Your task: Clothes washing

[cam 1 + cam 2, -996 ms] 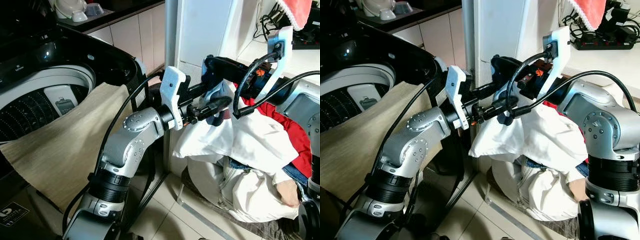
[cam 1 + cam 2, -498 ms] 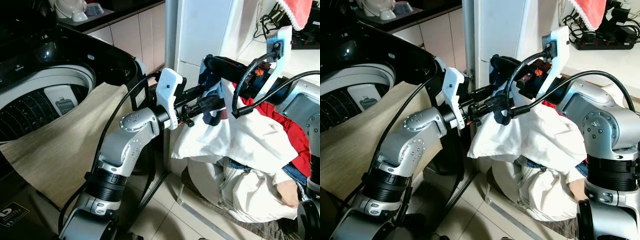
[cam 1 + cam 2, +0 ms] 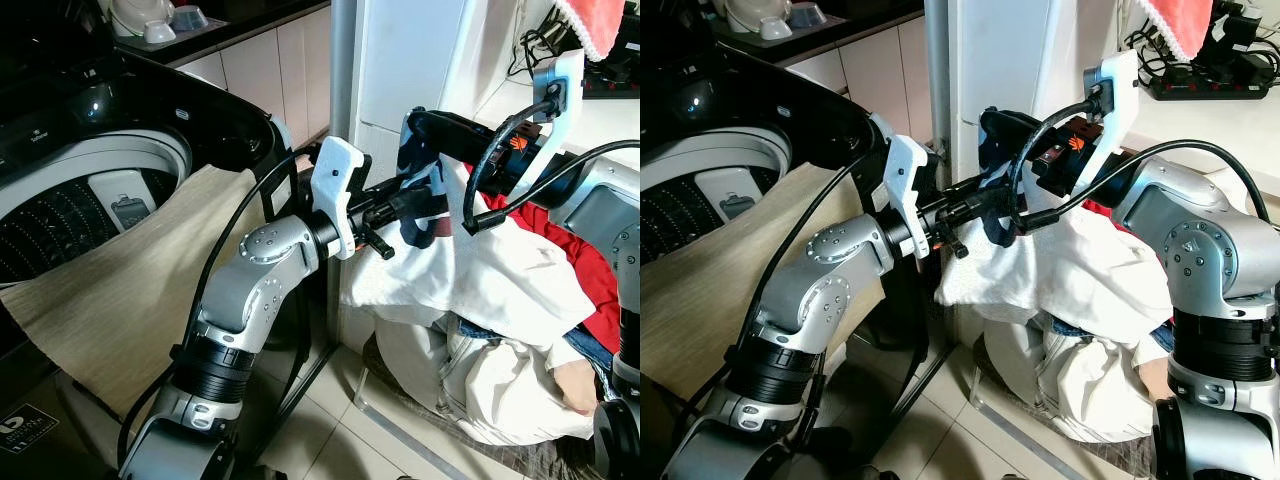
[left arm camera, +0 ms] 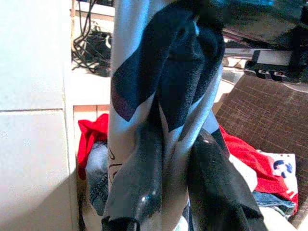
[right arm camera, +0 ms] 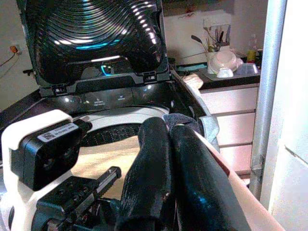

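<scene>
A white garment with a navy patterned part (image 3: 418, 195) hangs over the laundry pile (image 3: 500, 390) at the right. My left gripper (image 3: 400, 206) reaches across from the left and is open around its navy part; in the left wrist view the cloth (image 4: 178, 72) runs between the black fingers (image 4: 139, 187). Just above and behind, my right gripper (image 3: 416, 124) is shut on the same garment's top edge. A bit of dark cloth (image 5: 179, 118) sits at its fingertips (image 5: 150, 144). The white body of the garment (image 3: 1080, 270) sags below both grippers.
The top-loading washing machine (image 3: 70, 200) stands open at the left, its lid (image 5: 91, 38) raised. A beige cloth (image 3: 130, 290) drapes over its front rim. A metal post (image 3: 342, 60) and white cabinet stand behind the grippers. Red and denim clothes (image 3: 598, 300) lie in the pile.
My left gripper has drawn back a little toward the washer and turned at the wrist. The navy part now hangs between the two grippers, and the white body hangs about as high as before.
</scene>
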Robot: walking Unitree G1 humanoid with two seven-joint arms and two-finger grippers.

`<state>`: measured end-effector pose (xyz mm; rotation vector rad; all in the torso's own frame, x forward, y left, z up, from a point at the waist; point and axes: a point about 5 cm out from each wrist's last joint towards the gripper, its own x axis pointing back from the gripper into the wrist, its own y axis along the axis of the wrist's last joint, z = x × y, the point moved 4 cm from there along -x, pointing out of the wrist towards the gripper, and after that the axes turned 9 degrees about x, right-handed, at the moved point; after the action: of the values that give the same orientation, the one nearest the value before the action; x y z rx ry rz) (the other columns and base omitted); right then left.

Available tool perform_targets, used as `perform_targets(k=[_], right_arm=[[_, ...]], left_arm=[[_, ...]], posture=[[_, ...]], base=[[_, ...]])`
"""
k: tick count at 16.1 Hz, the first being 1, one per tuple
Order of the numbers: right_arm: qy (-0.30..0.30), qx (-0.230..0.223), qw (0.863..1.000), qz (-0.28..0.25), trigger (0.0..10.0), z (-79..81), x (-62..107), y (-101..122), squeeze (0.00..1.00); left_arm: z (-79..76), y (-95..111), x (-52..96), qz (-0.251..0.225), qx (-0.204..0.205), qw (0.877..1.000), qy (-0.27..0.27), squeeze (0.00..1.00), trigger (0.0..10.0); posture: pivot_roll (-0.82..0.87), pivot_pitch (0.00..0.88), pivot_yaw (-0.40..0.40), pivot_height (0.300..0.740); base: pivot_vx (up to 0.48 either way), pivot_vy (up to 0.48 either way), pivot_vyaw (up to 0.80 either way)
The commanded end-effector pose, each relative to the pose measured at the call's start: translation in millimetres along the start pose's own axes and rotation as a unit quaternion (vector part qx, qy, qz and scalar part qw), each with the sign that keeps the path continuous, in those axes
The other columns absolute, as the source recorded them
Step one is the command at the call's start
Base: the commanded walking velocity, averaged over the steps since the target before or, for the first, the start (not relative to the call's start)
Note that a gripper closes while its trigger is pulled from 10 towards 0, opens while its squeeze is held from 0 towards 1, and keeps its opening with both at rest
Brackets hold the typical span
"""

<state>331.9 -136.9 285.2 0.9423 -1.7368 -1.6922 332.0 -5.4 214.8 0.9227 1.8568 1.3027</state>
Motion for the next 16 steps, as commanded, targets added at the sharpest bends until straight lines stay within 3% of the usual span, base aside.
perform_targets(k=[1,5,6,7,8,9,10,11,12,15,16], right_arm=[[0.012,0.015,1.000,-0.021,0.0,4.5,-3.5,14,0.00],[0.012,0.016,1.000,-0.021,0.0,4.5,-3.6,15,0.00],[0.011,0.018,1.000,-0.021,2.2,4.3,-3.6,15,0.00],[0.010,0.018,1.000,-0.021,2.5,4.2,-3.6,15,0.00],[0.009,0.020,1.000,-0.021,4.1,4.1,-3.6,15,0.00],[0.006,0.022,1.000,-0.020,8.9,3.8,-3.5,14,0.00],[0.002,0.022,1.000,-0.021,10.0,3.0,-3.5,15,0.00],[0.008,0.014,1.000,-0.027,10.0,4.3,-3.9,15,0.15],[0.011,0.008,0.999,-0.031,10.0,4.7,-4.0,16,1.00],[0.012,0.010,0.999,-0.037,10.0,5.2,-2.6,19,1.00],[0.006,0.020,0.999,-0.039,10.0,5.3,-2.2,21,1.00]], left_arm=[[5.5,1,1.2,-0.003,0.002,1.000,0.012,0.00,0.0],[12.6,4,2.5,-0.014,0.004,0.999,0.030,0.00,0.0],[15.9,6,3.0,-0.018,0.004,0.999,0.039,0.00,0.0],[17.7,7,3.4,-0.020,0.005,0.999,0.044,0.00,0.0],[20.6,9,4.3,-0.025,0.005,0.998,0.050,0.00,0.0],[24.6,12,5.7,-0.034,0.004,0.998,0.060,0.00,0.0],[32.0,17,8.6,-0.046,0.002,0.996,0.078,0.00,0.0],[34.0,19,9.5,-0.049,0.001,0.995,0.084,0.00,0.0],[38.3,22,11.6,-0.055,0.000,0.994,0.093,0.00,0.0],[54.8,35,22.8,-0.075,-0.014,0.989,0.128,0.00,0.0],[68.7,47,32.9,-0.090,-0.027,0.983,0.155,0.00,0.0]], posture=[[-0.13,0.000,0.063,0.740],[-0.13,0.000,0.065,0.740],[-0.13,0.000,0.066,0.740],[-0.13,0.000,0.066,0.740],[-0.13,0.000,0.067,0.740],[-0.13,0.000,0.068,0.740],[-0.13,0.000,0.068,0.740],[-0.13,0.000,0.068,0.740],[-0.13,0.000,0.068,0.740],[-0.13,0.000,0.068,0.740],[-0.13,0.000,0.068,0.740]], base=[[0.000,0.000,0.00],[0.000,0.000,0.00],[0.000,0.000,0.00],[0.000,0.000,0.00],[0.000,0.000,0.00],[0.000,0.000,0.00],[0.000,0.000,0.00],[0.000,0.000,0.00],[0.000,0.000,0.00],[0.000,0.000,0.00],[0.000,0.000,0.00]])
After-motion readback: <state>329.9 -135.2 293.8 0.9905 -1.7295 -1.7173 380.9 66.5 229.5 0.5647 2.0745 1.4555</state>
